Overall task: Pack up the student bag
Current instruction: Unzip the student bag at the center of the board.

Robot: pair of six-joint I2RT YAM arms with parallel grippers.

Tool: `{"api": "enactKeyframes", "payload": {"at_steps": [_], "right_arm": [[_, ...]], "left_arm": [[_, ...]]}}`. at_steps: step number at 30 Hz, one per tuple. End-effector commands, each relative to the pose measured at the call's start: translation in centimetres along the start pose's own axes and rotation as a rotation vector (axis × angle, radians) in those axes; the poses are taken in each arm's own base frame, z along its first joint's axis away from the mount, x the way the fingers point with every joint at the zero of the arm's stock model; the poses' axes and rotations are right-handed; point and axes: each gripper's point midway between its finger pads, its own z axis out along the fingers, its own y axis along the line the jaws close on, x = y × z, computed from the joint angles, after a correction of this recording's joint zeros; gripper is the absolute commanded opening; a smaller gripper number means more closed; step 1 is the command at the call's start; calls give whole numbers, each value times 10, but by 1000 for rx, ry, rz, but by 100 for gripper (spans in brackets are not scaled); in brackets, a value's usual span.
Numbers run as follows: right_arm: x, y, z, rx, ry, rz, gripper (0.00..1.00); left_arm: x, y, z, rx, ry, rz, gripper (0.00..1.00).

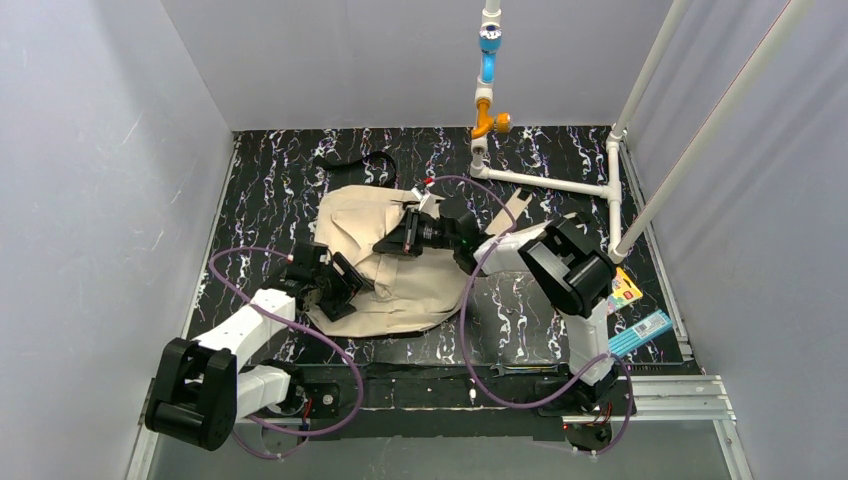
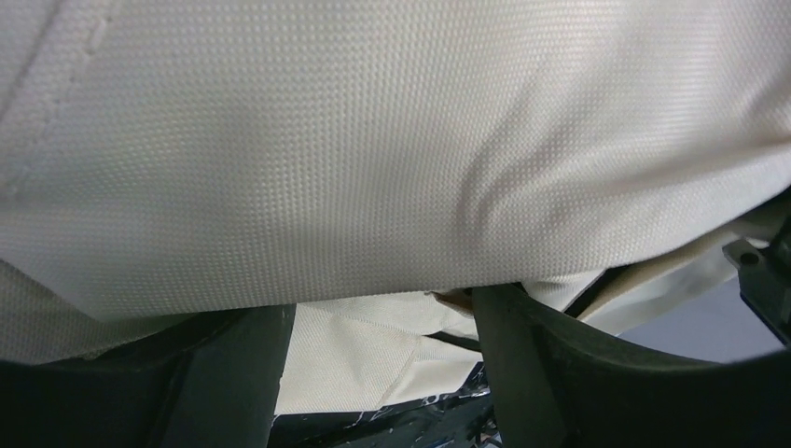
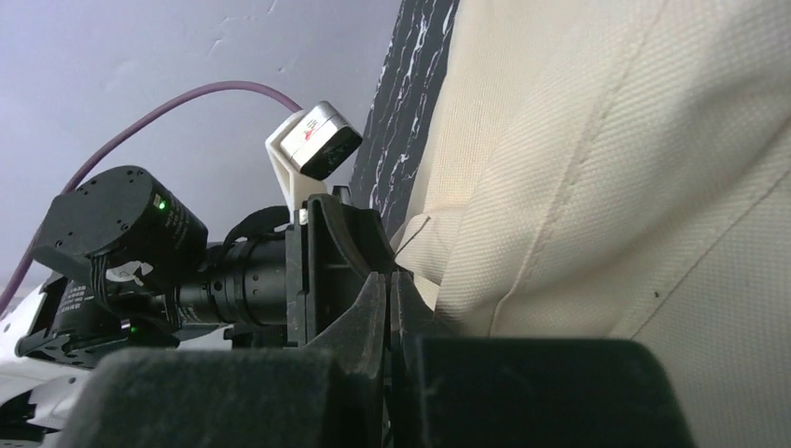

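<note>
Currently noting student bag (image 1: 385, 270) flat mid-table (image 1: 270, 180), books (image 1: 632, 310) well apart at the right edge. Left gripper (image 1: 345, 285) at the bag's near-left edge, fingers (image 2: 238, 373) apart, cloth draped over them. Right gripper (image 1: 392, 243) over the bag's middle, fingers (image 3: 373, 317) pressed together; cannot tell whether cloth is pinched. Risks: may lift one layer only, or drag the whole bag, given soft cloth and no sure hold; may clash, with grippers this near each other. Layout from the top view only; closed tips against a cloth fold from the right wrist view only.
</note>
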Motion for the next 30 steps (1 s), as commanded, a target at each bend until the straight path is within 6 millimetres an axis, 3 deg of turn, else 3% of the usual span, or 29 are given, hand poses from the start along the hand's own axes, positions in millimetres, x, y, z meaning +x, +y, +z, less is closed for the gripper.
{"api": "enactKeyframes", "payload": {"at_steps": [1,3,7,12,15,18,19,21,24,27,30], "right_arm": [[45,42,-9,-67,101,-95,1],[46,39,-15,-43,91,-130,1],[16,31,-22,-2,40,-175,1],[-13,35,-19,-9,25,-222,1],[-26,33,-18,27,26,-267,1],[-29,28,-14,70,35,-308,1],[-23,25,-11,85,47,-327,1],[1,7,-4,158,91,-394,1],[60,-4,7,160,193,-407,1],[98,10,3,96,191,-333,1],[125,41,-1,-11,193,-244,1]], "left_arm": [[-11,19,18,-51,-81,-21,66],[-13,19,16,-51,-94,-21,63],[-11,32,0,-59,-145,-42,61],[-17,26,-25,-13,-212,16,58],[-20,28,-17,-50,-195,31,54],[-22,31,2,-100,-149,30,34],[-23,28,8,-93,-134,38,21],[-27,23,16,-81,-138,43,15],[-31,17,20,-50,-149,37,10],[-32,10,16,-15,-157,33,9],[-31,10,12,3,-171,24,10]]}}
